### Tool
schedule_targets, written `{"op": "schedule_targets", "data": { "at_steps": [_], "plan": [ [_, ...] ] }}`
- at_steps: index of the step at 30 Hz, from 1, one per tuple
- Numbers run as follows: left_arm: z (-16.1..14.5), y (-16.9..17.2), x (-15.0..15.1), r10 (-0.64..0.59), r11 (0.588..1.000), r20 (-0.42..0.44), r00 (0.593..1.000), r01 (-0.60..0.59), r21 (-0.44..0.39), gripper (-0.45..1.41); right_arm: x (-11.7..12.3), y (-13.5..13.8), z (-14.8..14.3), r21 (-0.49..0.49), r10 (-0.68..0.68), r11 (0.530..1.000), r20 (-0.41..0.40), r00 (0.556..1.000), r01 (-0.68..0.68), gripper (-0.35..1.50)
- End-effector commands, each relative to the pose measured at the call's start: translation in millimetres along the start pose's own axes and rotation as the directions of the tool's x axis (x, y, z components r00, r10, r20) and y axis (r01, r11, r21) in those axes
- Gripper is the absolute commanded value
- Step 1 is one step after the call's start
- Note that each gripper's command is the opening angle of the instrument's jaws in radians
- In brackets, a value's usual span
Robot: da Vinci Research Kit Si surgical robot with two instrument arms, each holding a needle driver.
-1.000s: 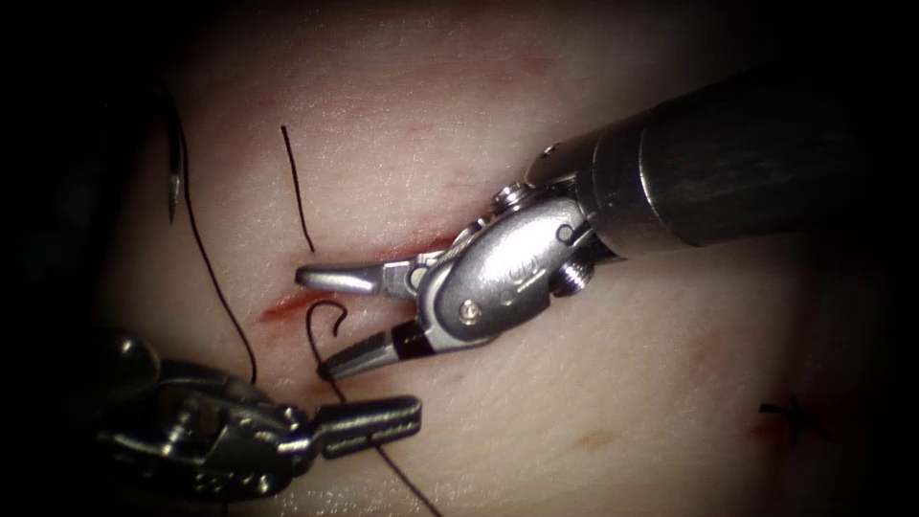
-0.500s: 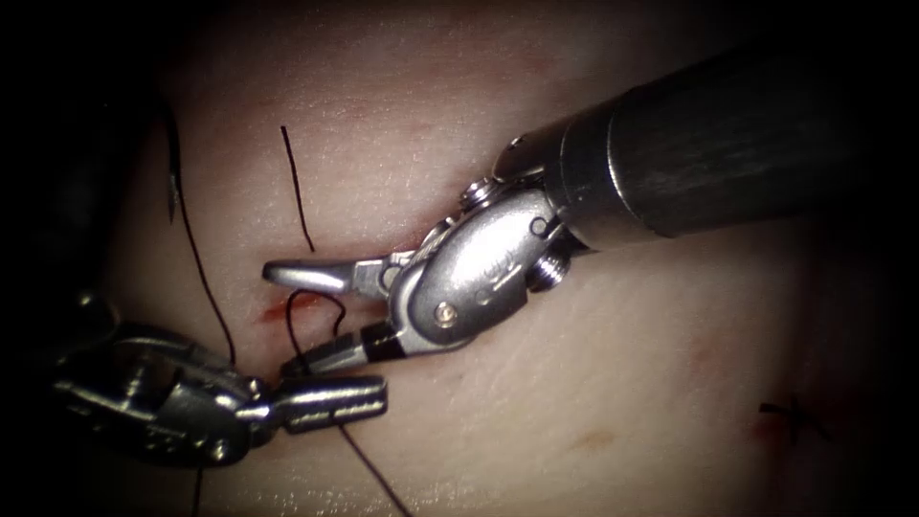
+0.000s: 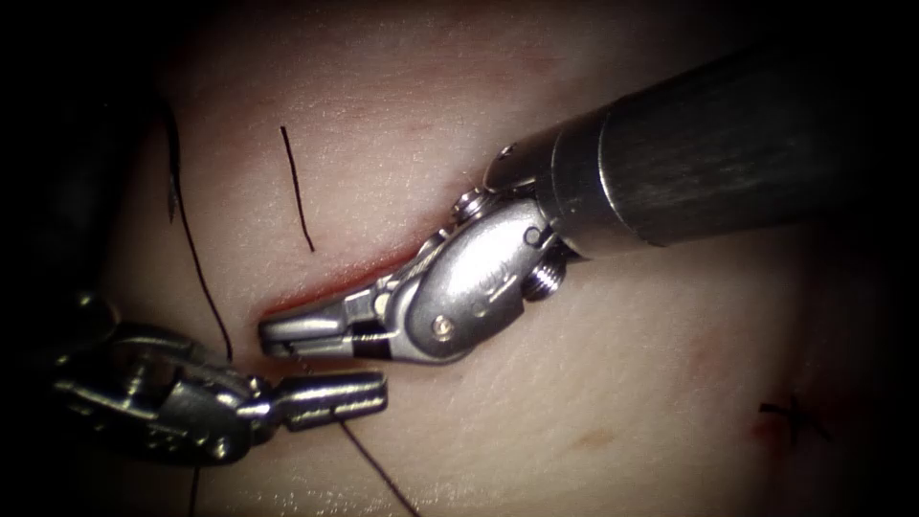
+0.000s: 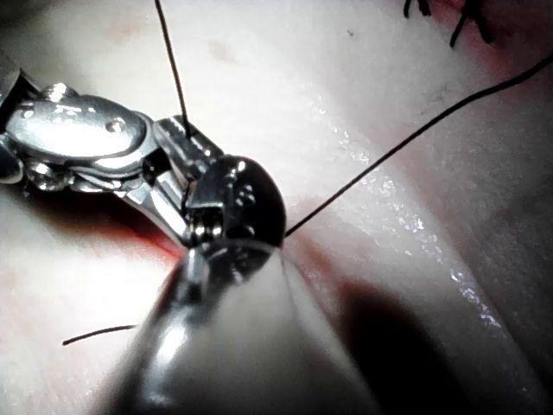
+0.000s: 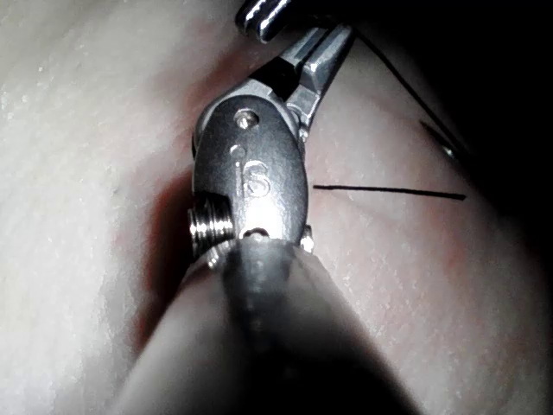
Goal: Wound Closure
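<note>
Where the cut (image 3: 330,287) ends on the L: both tools meet, tips near each other, on pale tissue (image 3: 622,364).
R tool (image 3: 273,335): comes in from upper R, lies along the cut, jaws pressed together w/ tips at the cut's L end; thread (image 3: 369,460) pinched between them. Left wrist view shows a strand rising straight out of L tool's jaws.
L tool (image 3: 378,394): just below R tool's tips, lying level, pointing R; jaws closed on the same thread. One strand runs off toward tissue's near edge, a short bit goes up to R tool's tips.
Needle (image 3: 172,182): dim, by tissue's L edge, well apart from both tools, held by neither; can't tell if it's in the tissue.
Thread, L side: long strand drops from needle area down toward L tool.
Cut end of thread (image 3: 297,187): short, straight, loose on the tissue above the cut's L end.
Red fluid (image 3: 383,260): thin line along the cut.
Knotted stitch (image 3: 790,416): far R, near edge of tissue.
</note>
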Motion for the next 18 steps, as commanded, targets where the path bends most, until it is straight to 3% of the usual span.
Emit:
{"op": "schedule_targets", "data": {
  "at_steps": [1, 3, 6, 15, 18],
  "plan": [
    [0.6, 0.6, 0.0, -0.010, 0.999, 0.021, 1.000, 0.009, 0.044, 0.76, -1.5, -0.1, -0.6, -0.016, 0.015, 1.000, 0.031, 0.999, -0.014, -0.35],
    [0.6, 0.5, 0.2, -0.022, 0.990, 0.048, 0.999, 0.015, 0.142, 0.98, -2.2, 0.2, -1.3, -0.033, 0.020, 0.999, 0.066, 0.998, -0.018, -0.35],
    [0.9, 0.4, 0.9, -0.038, 0.970, 0.066, 0.997, 0.021, 0.241, 0.93, -3.3, 0.5, -2.1, -0.052, 0.047, 0.998, 0.105, 0.993, -0.042, -0.35],
    [4.5, 0.1, 3.1, -0.005, 0.961, 0.121, 0.993, -0.029, 0.275, 1.04, -6.3, 1.6, -3.1, -0.092, 0.092, 0.993, 0.198, 0.976, -0.075, -0.35],
    [6.0, -0.4, 3.0, 0.035, 0.955, 0.180, 0.983, -0.087, 0.285, 0.91, -6.7, 1.5, -2.5, -0.078, 0.091, 0.994, 0.227, 0.970, -0.075, -0.35]
  ]
}}
